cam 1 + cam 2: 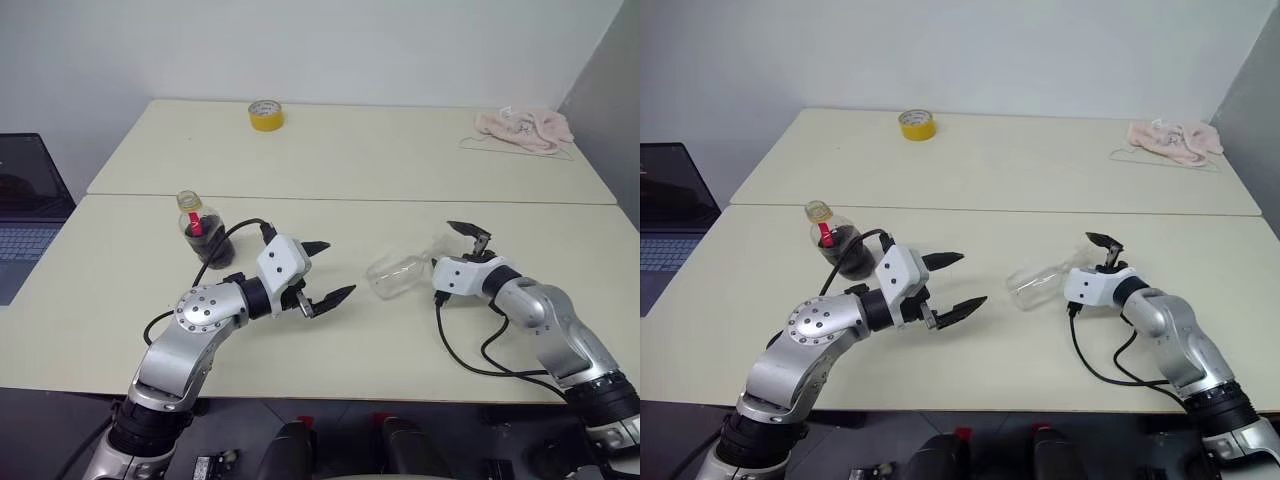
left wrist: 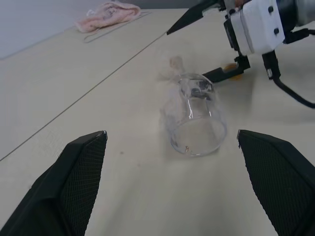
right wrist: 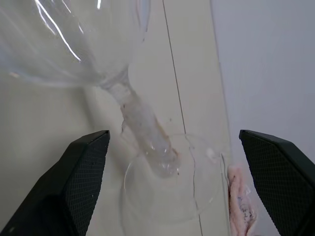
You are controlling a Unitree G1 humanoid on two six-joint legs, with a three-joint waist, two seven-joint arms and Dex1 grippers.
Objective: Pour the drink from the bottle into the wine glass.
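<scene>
Right wrist view: clear stemmed wine glass (image 3: 142, 132) lies toppled between the wide-spread right claw (image 1: 462, 250) (left claw (image 1: 322, 272) equally wide), nothing poured yet.

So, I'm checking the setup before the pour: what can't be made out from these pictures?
- Bottle: head views; a thin strip of it is hidden behind the left arm's cable.
- Wine glass, lying on its side: left wrist view; the foot is blurred behind the bowl.
- Laptop: cut off by the head views' edge.
</scene>
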